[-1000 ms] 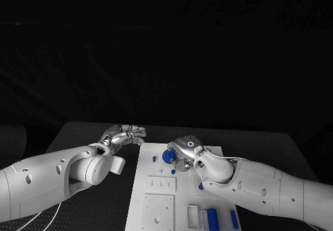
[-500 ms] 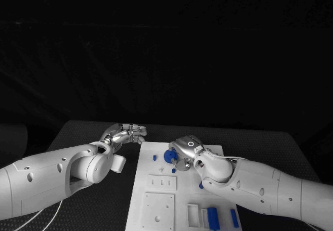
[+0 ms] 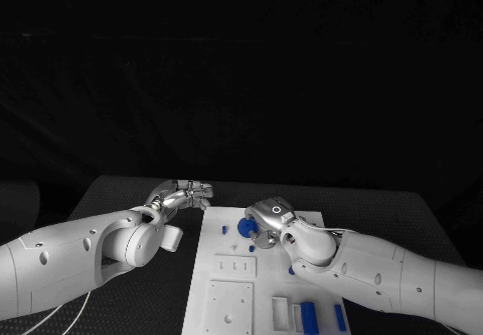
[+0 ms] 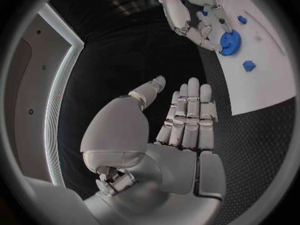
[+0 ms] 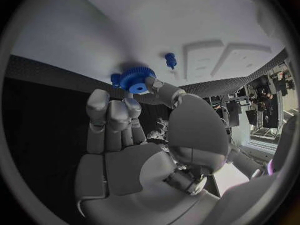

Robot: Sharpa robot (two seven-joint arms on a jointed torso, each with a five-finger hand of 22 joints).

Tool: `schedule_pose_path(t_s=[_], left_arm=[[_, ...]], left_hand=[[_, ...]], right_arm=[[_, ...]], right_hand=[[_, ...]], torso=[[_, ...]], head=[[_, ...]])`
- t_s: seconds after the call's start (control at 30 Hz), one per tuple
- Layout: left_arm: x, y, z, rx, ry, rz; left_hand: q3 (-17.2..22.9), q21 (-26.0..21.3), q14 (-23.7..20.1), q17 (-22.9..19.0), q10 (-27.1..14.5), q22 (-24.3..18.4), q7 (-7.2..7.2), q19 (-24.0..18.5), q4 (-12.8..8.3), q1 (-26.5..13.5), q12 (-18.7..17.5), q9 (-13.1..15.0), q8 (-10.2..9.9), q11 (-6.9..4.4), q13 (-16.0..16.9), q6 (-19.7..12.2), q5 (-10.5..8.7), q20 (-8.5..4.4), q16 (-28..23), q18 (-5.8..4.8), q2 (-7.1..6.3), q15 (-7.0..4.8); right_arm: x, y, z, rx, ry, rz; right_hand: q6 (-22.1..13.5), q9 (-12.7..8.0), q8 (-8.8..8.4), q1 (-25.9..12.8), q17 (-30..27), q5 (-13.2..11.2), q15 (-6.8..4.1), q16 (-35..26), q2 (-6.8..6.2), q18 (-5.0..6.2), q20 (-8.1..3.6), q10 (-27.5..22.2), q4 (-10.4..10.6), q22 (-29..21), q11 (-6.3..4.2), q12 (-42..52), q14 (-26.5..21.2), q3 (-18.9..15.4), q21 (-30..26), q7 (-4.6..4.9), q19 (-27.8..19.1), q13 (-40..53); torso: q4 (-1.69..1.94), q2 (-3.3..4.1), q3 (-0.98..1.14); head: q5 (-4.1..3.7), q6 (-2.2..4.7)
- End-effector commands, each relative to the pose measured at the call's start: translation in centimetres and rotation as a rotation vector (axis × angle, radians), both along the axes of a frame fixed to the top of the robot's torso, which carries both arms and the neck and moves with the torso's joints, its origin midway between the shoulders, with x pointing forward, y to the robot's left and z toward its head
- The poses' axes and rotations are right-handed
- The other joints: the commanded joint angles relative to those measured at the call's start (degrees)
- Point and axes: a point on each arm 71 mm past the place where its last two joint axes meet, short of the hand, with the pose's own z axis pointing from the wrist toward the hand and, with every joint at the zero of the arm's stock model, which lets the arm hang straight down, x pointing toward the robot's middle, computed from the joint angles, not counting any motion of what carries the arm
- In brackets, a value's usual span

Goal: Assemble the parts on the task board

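The white task board (image 3: 229, 279) lies low in the middle of the picture. My left hand (image 3: 183, 194) floats beside its top left corner, fingers straight, close together, holding nothing. My right hand (image 3: 268, 218) touches the blue gear (image 3: 243, 225) near the board's top; I cannot tell if it grips it.

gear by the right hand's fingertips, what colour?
Blue. The gear shows best in the right wrist view, at the right hand on the white task board.
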Motion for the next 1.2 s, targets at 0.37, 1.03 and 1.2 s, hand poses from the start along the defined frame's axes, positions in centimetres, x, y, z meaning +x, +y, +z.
schedule_pose_path(t_s=[0.37, 1.03, 1.2], left_arm=[[0.0, -0.2, 0.1, -0.01, -0.005, -0.013], [0.0, -0.1, 0.1, -0.009, -0.004, -0.011], [-0.1, 0.0, 0.1, -0.009, -0.004, -0.01]], left_hand=[[0.0, 0.4, 0.2, 0.1, -0.1, 1.1, 0.07, -0.3, -0.3, -0.7, -0.2, 0.1, -0.3, 0.13, -0.1, 0.0, -0.21, 0.04, -0.4, 1.05, -0.09, 0.04], [0.0, 0.4, 0.2, 0.2, -0.1, 1.1, 0.11, -0.3, -0.3, -0.8, -0.2, 0.1, -0.4, 0.16, -0.1, 0.0, -0.22, 0.05, -0.4, 1.04, -0.09, 0.05], [0.0, 0.4, 0.2, 0.2, -0.1, 1.1, 0.12, -0.3, -0.3, -0.8, -0.3, 0.1, -0.4, 0.17, -0.1, 0.0, -0.21, 0.05, -0.4, 1.04, -0.08, 0.05]], right_arm=[[0.0, 0.2, -0.6, -0.028, 0.054, 0.002], [0.6, -1.4, -1.3, -0.047, 0.135, -0.061], [0.5, -2.1, -1.2, -0.041, 0.139, -0.071]], right_hand=[[-3.0, -1.6, -3.63, 0.4, 0.3, 0.0, 1.37, -0.8, -0.52, 2.67, 0.19, -1.2, -4.7, 0.6, 1.57, -0.7, -0.2, -3.2, -0.3, 2.47, -1.1, -0.5], [-4.3, -1.7, -3.62, 2.8, 0.9, 28.1, 1.07, -1.3, 2.76, 2.67, 0.62, -1.4, -7.4, 0.6, 1.27, -0.4, 0.1, 2.4, -0.3, 2.18, -1.0, -0.8], [-4.1, -1.7, -3.44, 2.0, 1.0, 29.4, 1.13, -1.4, 3.18, 2.67, 0.75, -1.4, -8.0, 0.6, 1.32, -0.3, 0.1, 3.1, -0.3, 2.21, -1.0, -0.9]], torso=[[0.02, -0.02, -0.07], [-0.09, -0.01, 0.02], [-0.13, 0.0, 0.04]], head=[[0.0, -0.09], [0.07, 0.02], [0.08, 0.0]])
